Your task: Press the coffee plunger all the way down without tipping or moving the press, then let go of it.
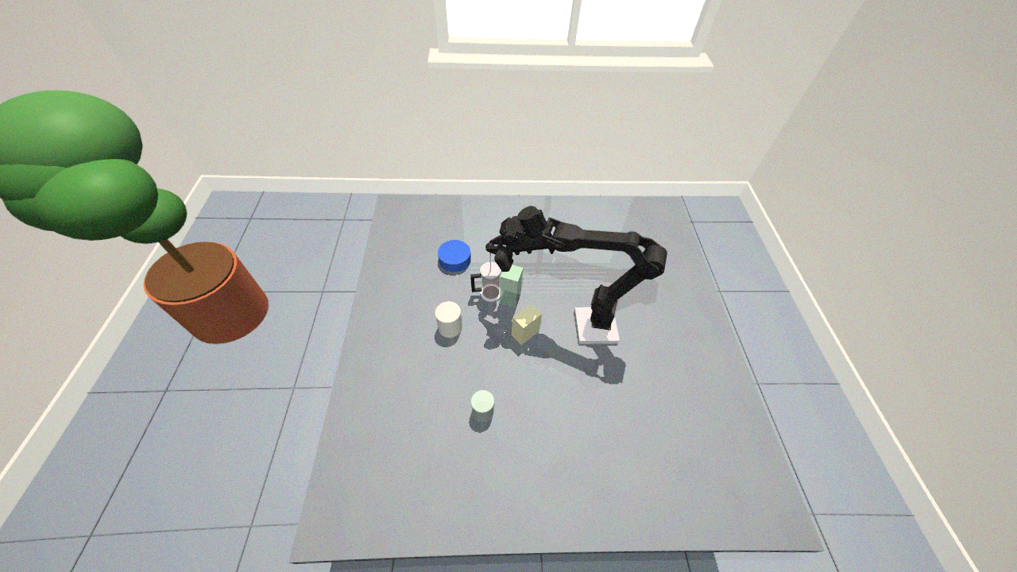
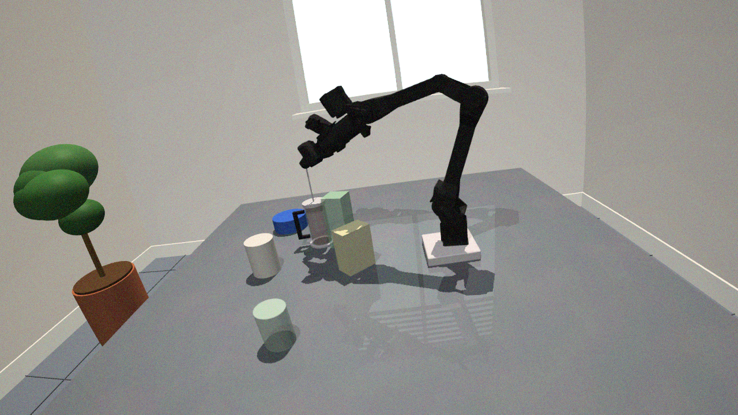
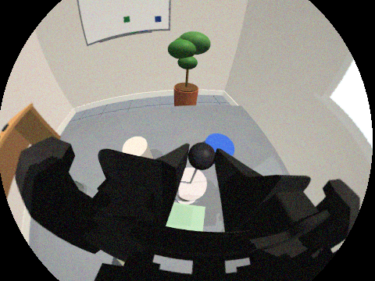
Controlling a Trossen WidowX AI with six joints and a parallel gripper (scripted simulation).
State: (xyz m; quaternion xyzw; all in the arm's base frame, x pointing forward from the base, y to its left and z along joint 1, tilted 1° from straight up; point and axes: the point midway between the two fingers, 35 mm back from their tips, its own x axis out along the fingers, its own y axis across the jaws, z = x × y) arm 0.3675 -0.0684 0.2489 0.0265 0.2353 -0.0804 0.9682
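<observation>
wrist view: gripper [image 3: 202,161] closed on knob [image 3: 201,155]
rod [image 2: 308,183]: raised above press [image 2: 315,221]
left: push down, release

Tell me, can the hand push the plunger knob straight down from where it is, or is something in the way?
Probably yes. The hand is already shut on the black plunger knob, and the rod runs bare down to the lid of the coffee press. The green box stands close beside the press, which may crowd the hand lower down.
</observation>
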